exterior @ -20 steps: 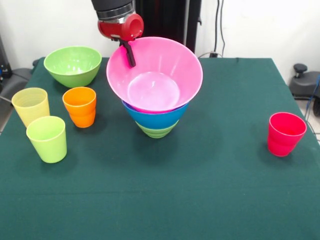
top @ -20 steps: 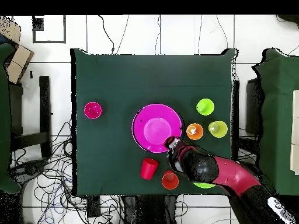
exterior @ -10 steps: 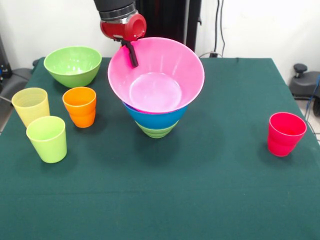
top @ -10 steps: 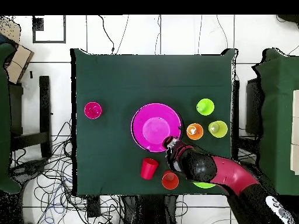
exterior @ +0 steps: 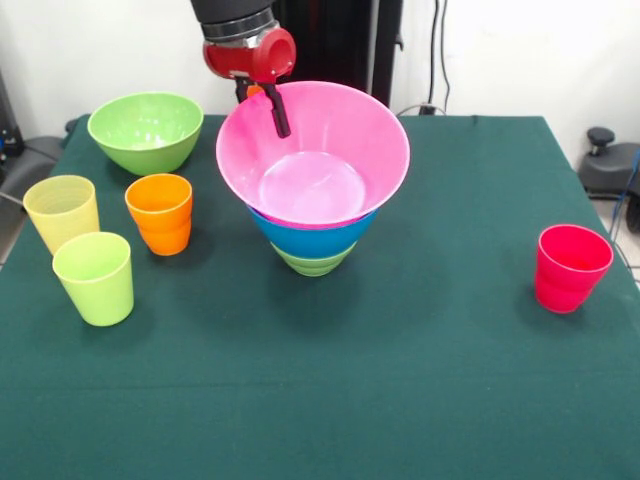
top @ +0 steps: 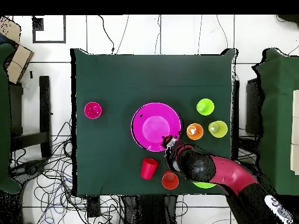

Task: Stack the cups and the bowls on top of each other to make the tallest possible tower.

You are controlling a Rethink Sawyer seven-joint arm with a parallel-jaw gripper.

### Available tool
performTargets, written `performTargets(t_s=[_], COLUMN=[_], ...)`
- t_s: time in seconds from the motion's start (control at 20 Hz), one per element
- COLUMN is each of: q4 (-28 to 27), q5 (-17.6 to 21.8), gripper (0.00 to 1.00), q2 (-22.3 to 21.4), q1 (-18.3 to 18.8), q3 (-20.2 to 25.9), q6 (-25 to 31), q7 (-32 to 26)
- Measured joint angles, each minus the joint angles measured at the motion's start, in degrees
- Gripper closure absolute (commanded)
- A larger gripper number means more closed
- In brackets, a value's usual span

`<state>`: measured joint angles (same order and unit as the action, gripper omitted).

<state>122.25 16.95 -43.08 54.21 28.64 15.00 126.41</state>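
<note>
So the gripper is sitting right at the far rim of the pink bowl, with one dark finger poking down inside the bowl wall. The other finger would be behind the rim, so it reads like it's pinching the rim, but I honestly can't tell whether it's clamped or slack. The pink bowl is nested in the blue bowl, which sits in the small green bowl, and that tower stands around the middle of the table. The relation that matters, I'd guess: the bowl's centre lies toward the camera side from the gripper, its open mouth faces up and tips a bit toward us, so it doesn't look fully level yet. Only one arm here, so no choice of hand. Everything else is off to the sides: big green bowl, orange cup, yellow cup and lime cup on one side, a pinkish-red cup well apart on the other. From overhead there's also a red cup and a second orange cup near the arm. No brands, labels or writing that I can read anywhere.
</note>
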Motion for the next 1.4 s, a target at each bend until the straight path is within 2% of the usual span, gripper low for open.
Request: performTargets(t_s=[0.8,1.05,1.4], q4=[-0.62,-0.61,-0.83], q5=[-0.02,-0.93,-3.47], gripper=[0.00,0.00,0.00], q2=[-0.57,-2.77,-6.71], q1=[0.07,0.38,0.99], q3=[0.02,0.40,1.33], q6=[-0.50,-0.07,3.84], q7=[0.00,0.00,0.00])
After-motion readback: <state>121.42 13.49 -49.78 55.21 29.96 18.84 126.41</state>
